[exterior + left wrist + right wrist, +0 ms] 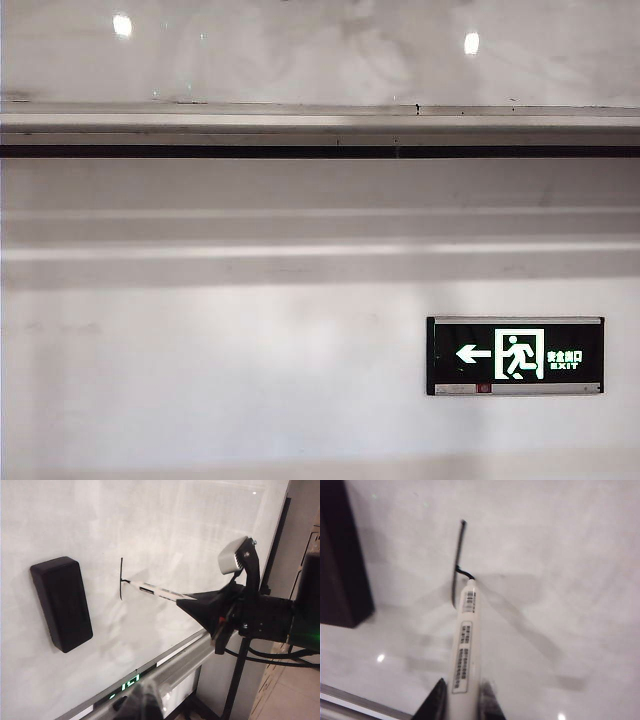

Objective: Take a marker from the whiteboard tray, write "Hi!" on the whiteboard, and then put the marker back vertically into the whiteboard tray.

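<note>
The marker (465, 645), a white barrel with a printed label, is clamped between the two dark fingers of my right gripper (462, 687). Its tip rests on the whiteboard (560, 555) at the end of a short cross stroke branching off a vertical black line (458, 550). The left wrist view shows that gripper (189, 602) from the side, holding the marker (155, 591) against the whiteboard (175, 525) above the whiteboard tray (185, 660). My left gripper (145, 700) is only a dark blur near the tray. In the exterior view, the whiteboard tray (320, 125) is bare and no gripper shows.
A black eraser block (61, 603) sticks to the board beside the stroke. A green exit sign (515, 355) hangs on the wall below the tray. A black stand (240, 680) and cables sit beyond the board's edge.
</note>
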